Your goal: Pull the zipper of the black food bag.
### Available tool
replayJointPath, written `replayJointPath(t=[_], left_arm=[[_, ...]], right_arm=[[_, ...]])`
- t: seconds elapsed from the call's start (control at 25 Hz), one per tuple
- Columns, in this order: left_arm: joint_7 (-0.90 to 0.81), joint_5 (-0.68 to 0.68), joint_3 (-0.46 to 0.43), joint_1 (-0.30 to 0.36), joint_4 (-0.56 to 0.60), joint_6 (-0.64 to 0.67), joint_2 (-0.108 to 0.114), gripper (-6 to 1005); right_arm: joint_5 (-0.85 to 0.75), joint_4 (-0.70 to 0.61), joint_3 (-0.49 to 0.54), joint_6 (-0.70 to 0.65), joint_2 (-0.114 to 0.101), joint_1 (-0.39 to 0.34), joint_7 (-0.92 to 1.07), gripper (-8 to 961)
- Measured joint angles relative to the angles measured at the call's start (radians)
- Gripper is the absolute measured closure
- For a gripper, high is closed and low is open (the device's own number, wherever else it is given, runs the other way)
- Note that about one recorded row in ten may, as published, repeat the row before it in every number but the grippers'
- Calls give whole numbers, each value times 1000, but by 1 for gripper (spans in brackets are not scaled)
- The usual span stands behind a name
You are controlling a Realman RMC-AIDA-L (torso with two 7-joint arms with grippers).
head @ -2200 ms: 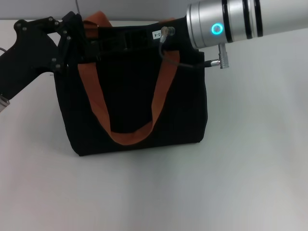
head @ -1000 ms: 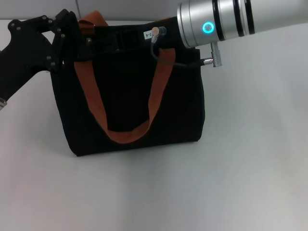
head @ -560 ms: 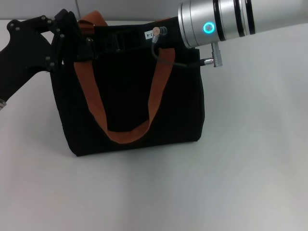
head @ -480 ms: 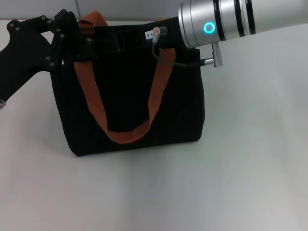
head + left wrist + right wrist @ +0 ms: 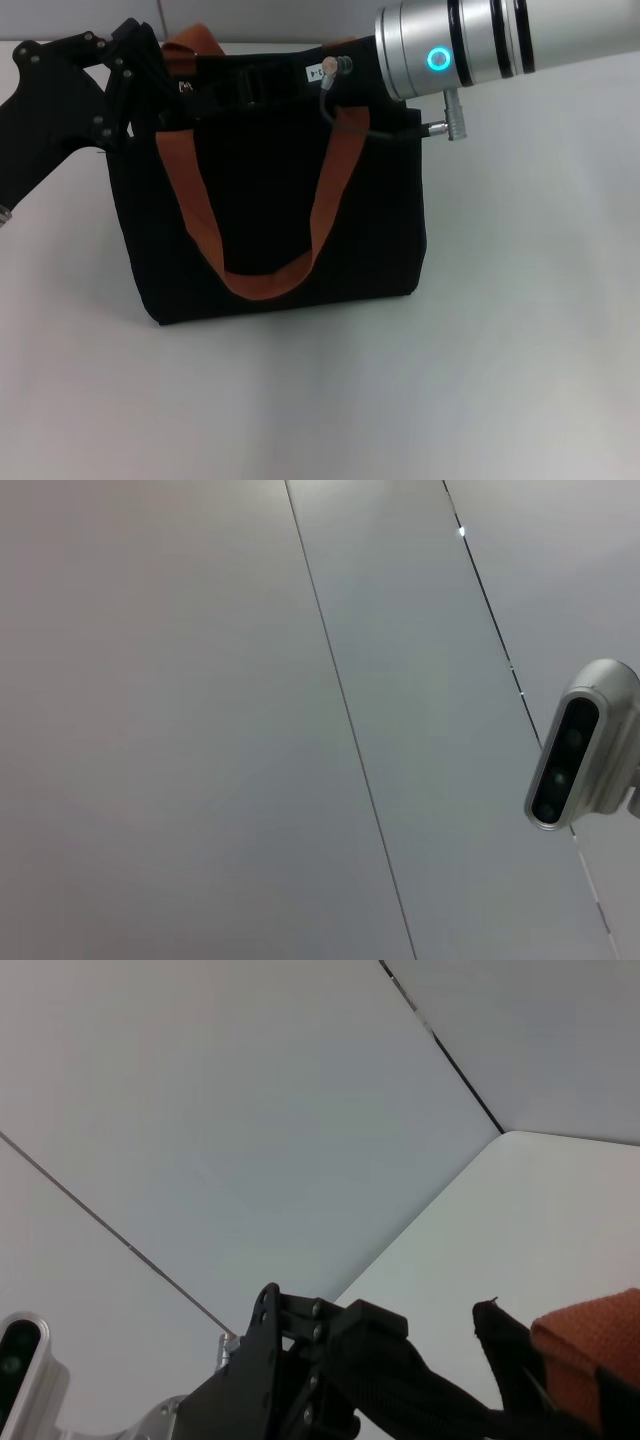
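Observation:
The black food bag (image 5: 265,215) stands upright in the middle of the head view, with an orange-brown handle (image 5: 262,283) hanging down its front. My left gripper (image 5: 158,82), black, is against the bag's top left corner beside the other handle (image 5: 195,40). The silver right arm (image 5: 470,45) reaches in from the right, and its dark gripper (image 5: 265,82) lies along the bag's top edge, hard to separate from the fabric. I cannot pick out the zipper. The right wrist view shows the left gripper (image 5: 300,1365) and a bit of orange handle (image 5: 590,1345).
The bag rests on a pale tabletop (image 5: 520,350), with bare surface in front and to the right. A cable and plug (image 5: 445,127) hang under the right wrist. The left wrist view shows only wall panels and a grey camera housing (image 5: 580,750).
Since the earliest frame the bag and both arms have shifted slightly left. In the last half second the right arm has edged slightly to the right.

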Motion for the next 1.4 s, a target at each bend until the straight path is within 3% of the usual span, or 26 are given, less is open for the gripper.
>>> replayJointPath(t=[0.36, 0.84, 1.12, 1.4], left_arm=[[0, 0, 0, 0, 0, 1, 0, 971], [0, 0, -12, 0, 0, -5, 0, 971], [0, 0, -12, -1, 0, -11, 0, 971], [4, 0, -12, -1, -2, -14, -2, 971]], right_arm=[[-5, -8, -8, 18, 0, 1, -45, 952], [-31, -18, -9, 35, 0, 3, -29, 953], [-193, -128, -30, 42, 3, 28, 148, 953], [-283, -140, -38, 46, 3, 74, 249, 952]])
